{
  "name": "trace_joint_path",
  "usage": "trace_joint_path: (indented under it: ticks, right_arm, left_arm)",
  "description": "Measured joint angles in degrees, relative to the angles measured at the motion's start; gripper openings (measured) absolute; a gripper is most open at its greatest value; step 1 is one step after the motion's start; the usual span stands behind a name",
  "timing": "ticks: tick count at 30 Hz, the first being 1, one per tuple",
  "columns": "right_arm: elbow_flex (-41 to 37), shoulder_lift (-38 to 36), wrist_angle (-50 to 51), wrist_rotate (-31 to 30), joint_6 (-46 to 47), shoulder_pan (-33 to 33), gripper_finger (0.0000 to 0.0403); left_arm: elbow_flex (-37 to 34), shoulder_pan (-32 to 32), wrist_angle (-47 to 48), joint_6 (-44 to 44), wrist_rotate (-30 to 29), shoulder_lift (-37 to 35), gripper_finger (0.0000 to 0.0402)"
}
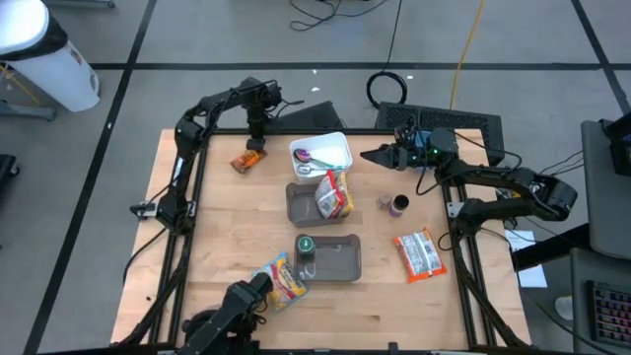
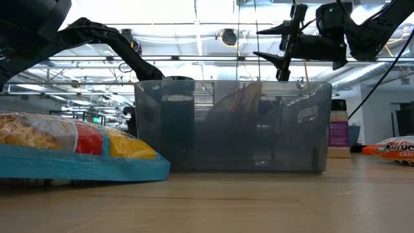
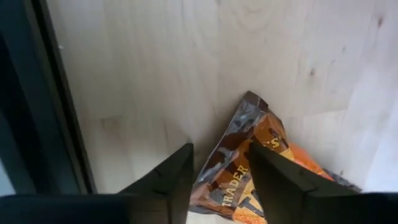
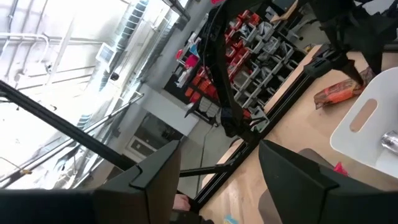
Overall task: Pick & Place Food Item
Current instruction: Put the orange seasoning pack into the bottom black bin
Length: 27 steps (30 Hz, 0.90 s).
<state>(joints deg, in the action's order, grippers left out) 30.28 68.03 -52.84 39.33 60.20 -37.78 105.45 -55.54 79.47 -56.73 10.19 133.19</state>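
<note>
Left gripper [image 1: 254,146] down at orange snack bag [image 1: 245,160], table's 11 o'clock, fingers straddling bag's corner, not clamped. Right gripper [image 1: 373,156] raised at 2 o'clock, jaws apart, holding nothing.

- Table [image 1: 227,247]: pale wood, smooth, matt, faint grain.
- Orange packet [image 3: 261,162]: glossy crinkled foil-like film, printed.
- Grey bins [image 1: 340,258]: translucent smoky plastic, smooth, slight sheen.
- White tray [image 1: 335,148]: smooth plastic, matt.
- Chip bag [image 2: 71,152]: shiny printed film, creased.
- Right snack pack [image 1: 416,252]: glossy wrapper.
- Left fingers [image 3: 161,186]: dark matt plastic, smooth.
- Right fingers [image 4: 292,171]: dark matt plastic, smooth.
- Frame rails [image 1: 187,187]: black metal, satin.
</note>
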Motion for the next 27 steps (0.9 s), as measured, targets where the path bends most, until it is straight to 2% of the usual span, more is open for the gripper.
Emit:
trace_joint_path:
  ticks: [3, 7, 9, 18, 22, 27]
  right_arm:
    - [0.0, 0.0, 0.0, 0.0, -0.1, 0.0, 0.021]
    - [0.0, 0.0, 0.0, -0.01, -0.74, -0.01, 0.021]
    - [0.0, 0.0, 0.02, 0.0, -0.86, -0.01, 0.021]
    - [0.0, 0.0, 0.02, -0.02, -1.52, 0.0, 0.021]
    - [0.0, 0.0, 0.04, -0.02, -2.41, -0.02, 0.021]
    - [-0.02, 0.0, 0.04, -0.13, -2.84, -0.02, 0.021]
  left_arm:
    - [0.0, 0.04, -0.42, 0.28, -1.09, 0.06, 0.0113]
    - [0.02, 0.12, -1.11, 0.89, -2.91, 0.15, 0.0032]
    - [-0.02, 0.12, -1.2, 1.69, -3.41, 0.19, 0.0009]
    - [0.96, 0.45, 0.75, 1.78, -5.55, 0.4, 0.0006]
    - [4.81, 0.28, 3.62, 3.23, -5.66, 0.72, 0.0004]
    - [10.23, 0.23, 7.06, 7.78, -2.56, 0.58, 0.0003]
